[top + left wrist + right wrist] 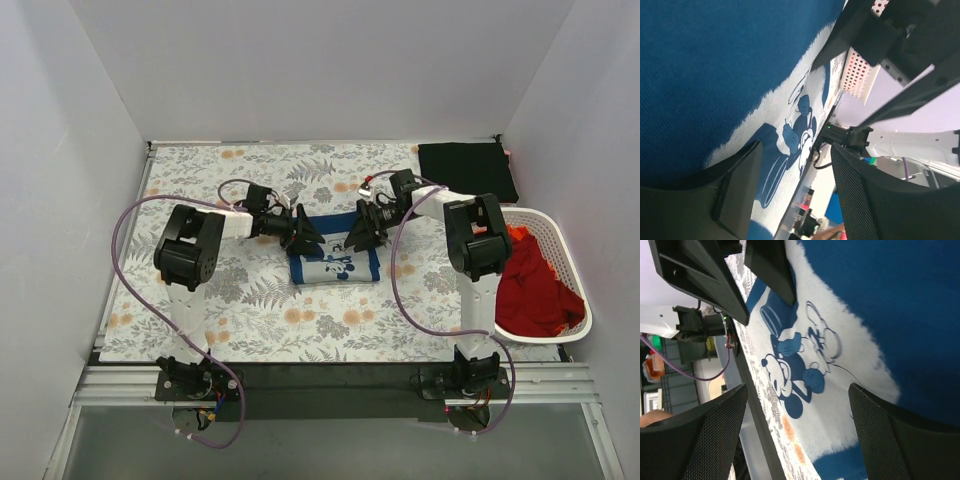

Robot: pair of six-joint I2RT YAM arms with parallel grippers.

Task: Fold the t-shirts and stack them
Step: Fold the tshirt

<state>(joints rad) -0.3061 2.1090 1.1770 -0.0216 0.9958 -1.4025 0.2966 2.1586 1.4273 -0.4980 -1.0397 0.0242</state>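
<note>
The folded navy t-shirt (335, 262) lies mid-way across the floral table cover (200, 180). The left gripper (308, 240) is over its left edge and the right gripper (358, 238) over its right edge, both with jaws apart and holding nothing. Far right of it lies the folded black t-shirt (466, 170). The red t-shirt (530, 295) fills the white basket (548, 216).

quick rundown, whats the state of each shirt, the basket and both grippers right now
navy shirt: folded, flat, print up
black shirt: folded, far right corner
basket: upright, shirts inside
red shirt: crumpled in basket
orange shirt: crumpled in basket
left gripper: open over navy shirt
right gripper: open over navy shirt
</note>
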